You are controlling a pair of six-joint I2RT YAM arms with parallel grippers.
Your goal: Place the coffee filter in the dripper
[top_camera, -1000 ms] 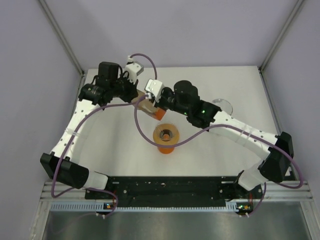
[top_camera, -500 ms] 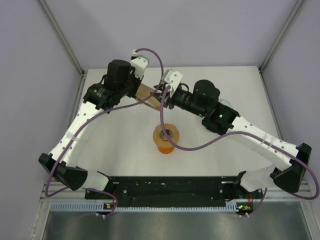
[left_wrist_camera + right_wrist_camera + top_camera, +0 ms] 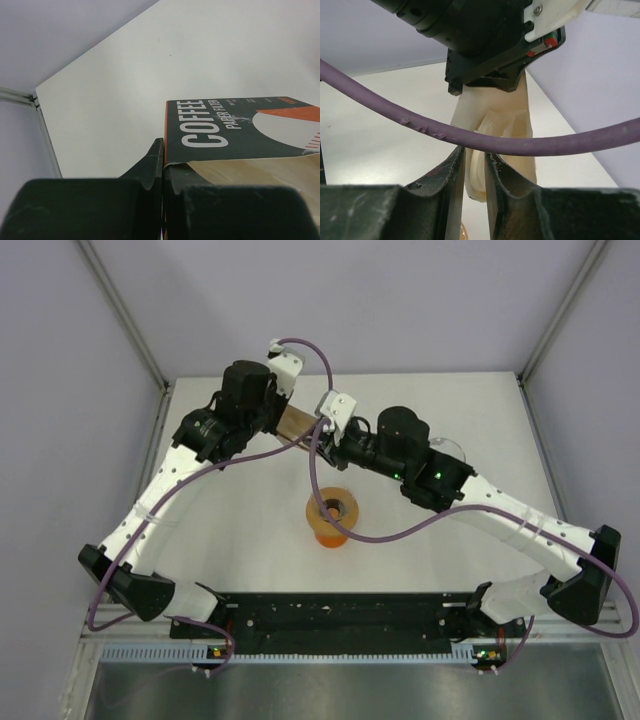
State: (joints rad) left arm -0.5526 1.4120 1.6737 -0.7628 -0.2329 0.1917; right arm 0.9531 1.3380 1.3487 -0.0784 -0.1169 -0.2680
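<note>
Left claw (image 3: 163, 160) on half-cropped carton (image 3: 235, 130)

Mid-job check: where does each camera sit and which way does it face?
Top external: above and behind the bases, looking down on the table, both arms, the dripper.
Left wrist: on the left gripper, looking along its fingers at the clamped carton.
Right wrist: on the right gripper, looking past its fingers, not yet pinching filter paper, toward the left gripper.
Shared: both wrist views show the filter paper.
</note>
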